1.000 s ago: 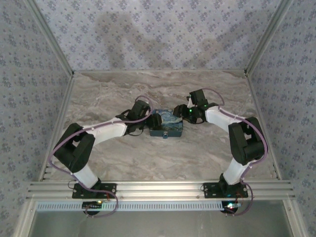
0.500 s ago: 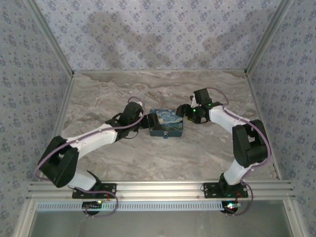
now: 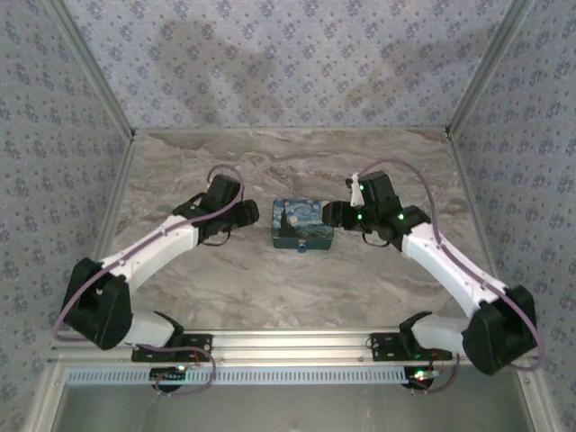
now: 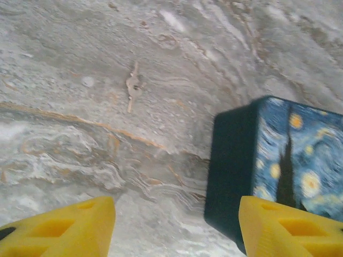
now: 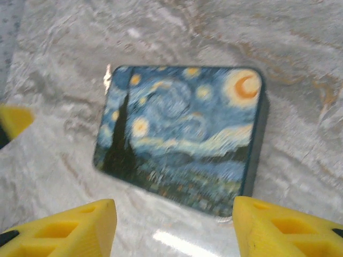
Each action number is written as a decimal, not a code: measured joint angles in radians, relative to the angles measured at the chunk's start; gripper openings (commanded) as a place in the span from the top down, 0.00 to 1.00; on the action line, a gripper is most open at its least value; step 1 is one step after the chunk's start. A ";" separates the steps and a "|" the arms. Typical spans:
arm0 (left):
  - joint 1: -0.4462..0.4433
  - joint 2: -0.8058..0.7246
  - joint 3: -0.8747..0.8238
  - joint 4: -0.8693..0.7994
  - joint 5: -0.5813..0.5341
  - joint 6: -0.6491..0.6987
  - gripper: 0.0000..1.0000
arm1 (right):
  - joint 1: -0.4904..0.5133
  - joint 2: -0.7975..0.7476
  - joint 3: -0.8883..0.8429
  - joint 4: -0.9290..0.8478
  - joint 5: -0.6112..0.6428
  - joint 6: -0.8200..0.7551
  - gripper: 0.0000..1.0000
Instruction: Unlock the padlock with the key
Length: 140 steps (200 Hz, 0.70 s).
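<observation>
The marbled tabletop (image 3: 297, 297) carries a starry-night box (image 3: 302, 222) at its middle. Both arms have swung outward since half a second ago. The left tool (image 3: 254, 216) and right tool (image 3: 333, 216) flank the box, both released and apart from it. A small blue piece on its near face seems to be the padlock (image 3: 301, 245).

left gripper (image 3: 255, 217): fingers (image 4: 59, 225) apart | right gripper (image 3: 331, 216): fingers (image 5: 284, 227) apart | both arms extended, angled inward

Painted box (image 4: 289, 160) cut by the left wrist view's right edge, blurred from the right wrist — front fitting (image 3: 301, 245) too small to identify.
</observation>
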 measured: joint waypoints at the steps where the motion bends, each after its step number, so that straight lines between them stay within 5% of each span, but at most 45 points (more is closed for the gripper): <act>1: 0.001 0.003 0.003 -0.002 0.000 0.000 0.39 | 0.002 -0.005 -0.002 -0.001 0.000 0.000 0.40; 55: 0.020 0.292 0.286 -0.148 -0.031 0.057 0.43 | 0.140 -0.267 -0.093 -0.050 0.019 -0.016 0.40; 140: 0.027 0.584 0.520 -0.324 -0.104 0.116 0.51 | 0.307 -0.288 -0.100 -0.074 0.106 -0.014 0.41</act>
